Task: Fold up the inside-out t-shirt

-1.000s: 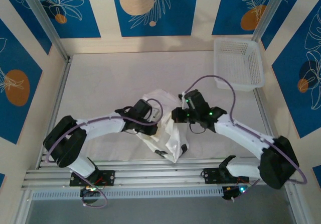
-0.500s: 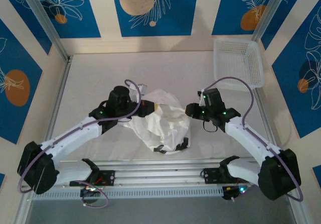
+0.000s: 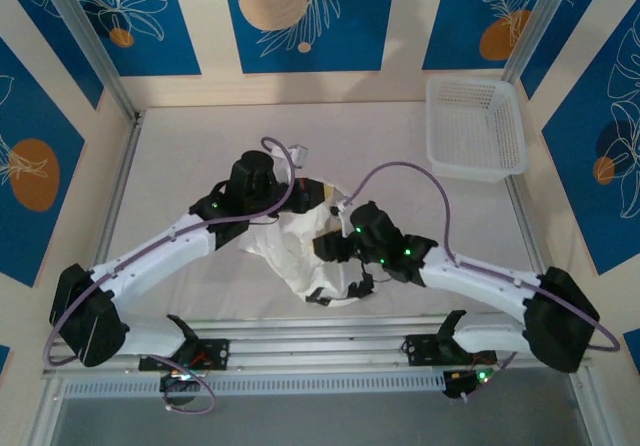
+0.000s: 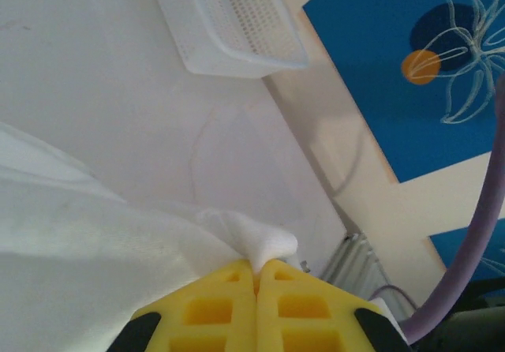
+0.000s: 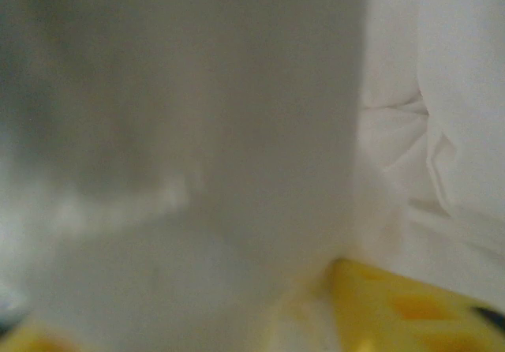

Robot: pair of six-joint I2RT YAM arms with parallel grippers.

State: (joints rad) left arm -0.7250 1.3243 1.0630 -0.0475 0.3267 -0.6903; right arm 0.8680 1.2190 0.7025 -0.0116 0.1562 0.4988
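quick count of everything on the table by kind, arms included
t-shirt, white: 1
mesh basket, white: 1
robot arms, left arm and right arm: 2
total: 4

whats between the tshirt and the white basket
Bare white tabletop lies between the t-shirt and the basket in the left wrist view; the top view shows a purple cable arching above that stretch.
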